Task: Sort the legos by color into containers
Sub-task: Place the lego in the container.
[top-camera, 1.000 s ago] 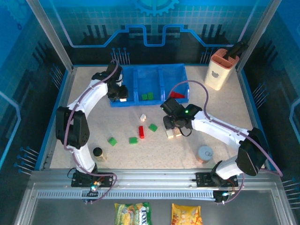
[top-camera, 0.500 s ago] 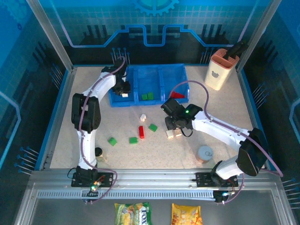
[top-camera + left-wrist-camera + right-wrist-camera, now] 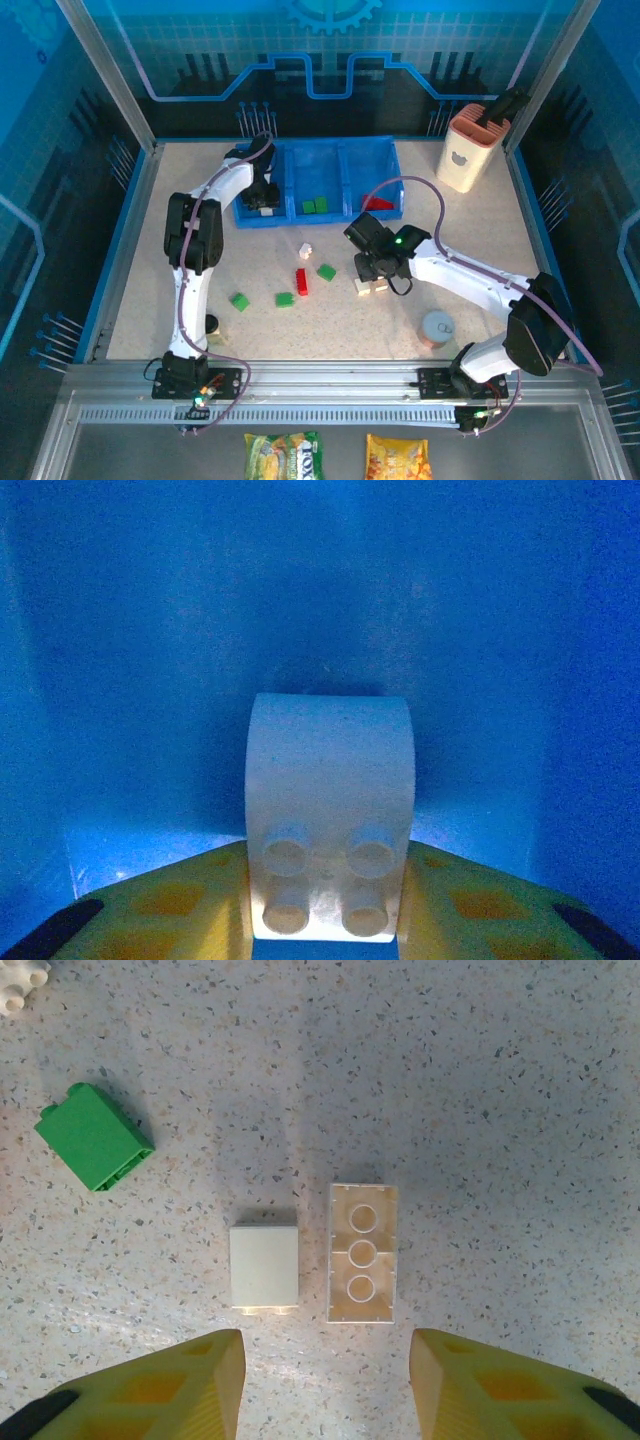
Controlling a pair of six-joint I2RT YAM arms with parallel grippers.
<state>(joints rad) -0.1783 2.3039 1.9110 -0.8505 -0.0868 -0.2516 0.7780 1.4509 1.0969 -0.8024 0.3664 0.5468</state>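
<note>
The blue three-compartment tray [image 3: 345, 150] stands at the back of the table. My left gripper [image 3: 262, 203] [image 3: 327, 905] reaches into the tray's left compartment, shut on a white brick [image 3: 329, 815] [image 3: 265, 210]. Two green bricks [image 3: 315, 206] lie in the middle compartment and a red one [image 3: 378, 202] in the right. My right gripper [image 3: 366, 262] [image 3: 327, 1385] hangs open above a white brick [image 3: 264, 1266] and an upside-down cream brick [image 3: 362, 1252] on the table. Loose on the table are green bricks [image 3: 327, 271] [image 3: 285, 299] [image 3: 239, 301], a red brick [image 3: 301, 282] and a small white brick [image 3: 306, 250].
A small black cylinder [image 3: 209, 324] stands near the left arm's base. A round silver can [image 3: 437, 328] sits front right. The peach-and-white holder [image 3: 468, 148] stands at the back right. Blue walls ring the table.
The left arm has swung its elbow to the right while its gripper stayed over the tray's left compartment with the white brick. The right gripper shifted slightly above the two pale bricks.
</note>
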